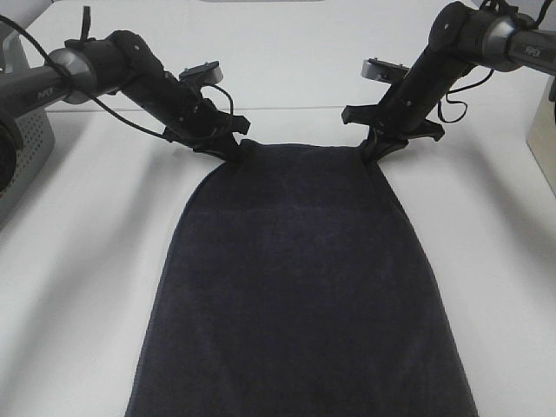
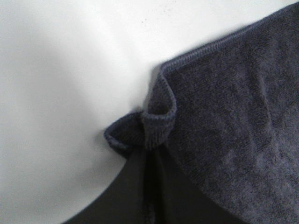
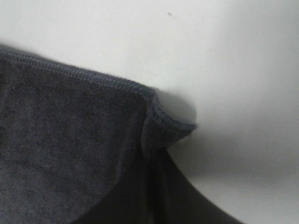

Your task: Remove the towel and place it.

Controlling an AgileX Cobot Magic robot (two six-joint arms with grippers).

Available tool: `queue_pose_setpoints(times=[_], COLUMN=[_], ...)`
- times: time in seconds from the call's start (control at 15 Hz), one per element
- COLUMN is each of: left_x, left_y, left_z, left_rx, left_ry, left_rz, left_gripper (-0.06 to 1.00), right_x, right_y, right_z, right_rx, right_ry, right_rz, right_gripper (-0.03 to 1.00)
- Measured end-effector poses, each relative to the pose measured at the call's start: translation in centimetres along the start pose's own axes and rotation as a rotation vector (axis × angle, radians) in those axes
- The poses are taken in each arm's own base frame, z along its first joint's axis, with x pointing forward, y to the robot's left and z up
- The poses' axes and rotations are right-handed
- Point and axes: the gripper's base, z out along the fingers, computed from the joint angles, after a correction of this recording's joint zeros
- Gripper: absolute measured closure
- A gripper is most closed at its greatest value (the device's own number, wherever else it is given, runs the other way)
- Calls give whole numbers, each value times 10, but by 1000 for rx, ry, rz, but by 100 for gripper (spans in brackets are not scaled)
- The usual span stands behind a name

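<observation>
The towel (image 1: 300, 287) is a large dark charcoal-navy cloth lying flat on the white table (image 1: 78, 261), running from the far middle to the near edge of the exterior high view. My left gripper (image 1: 230, 149) is shut on its far left corner. My right gripper (image 1: 373, 152) is shut on its far right corner. In the left wrist view the hemmed corner of the towel (image 2: 156, 123) curls up where the left gripper (image 2: 148, 151) pinches it. The right wrist view shows the other towel corner (image 3: 163, 126) bunched in the right gripper (image 3: 152, 151).
A grey perforated basket (image 1: 26, 148) stands at the left edge of the table, behind the left arm. A beige object (image 1: 543, 122) sits at the right edge. Bare white tabletop lies on both sides of the towel and beyond it.
</observation>
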Motion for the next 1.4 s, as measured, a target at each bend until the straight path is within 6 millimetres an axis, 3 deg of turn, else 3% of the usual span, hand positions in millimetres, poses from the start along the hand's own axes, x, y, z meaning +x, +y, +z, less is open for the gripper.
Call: queue_pose_setpoints(times=[0.27, 0.53, 0.67, 1.07, 1.4], left_x=[-9, -25, -32, -48, -52], left_y=[-1, -3, 0, 0, 8], left_z=[-7, -18, -20, -24, -20], left_rx=[-32, -78, -112, -230, -303], left_ry=[-64, -182, -251, -426, -511], left_rz=[53, 105, 117, 275, 310], left_gripper=[92, 92, 92, 93, 93], right_x=[-9, -34, -41, -59, -59], right_y=[-1, 9, 10, 8, 0], right_z=[-9, -44, -50, -49, -23], right_rx=[41, 54, 64, 57, 64], right_ry=[-53, -223, -292, -506, -508], right_rz=[-30, -76, -97, -77, -69], right_gripper=[96, 96, 96, 96, 96])
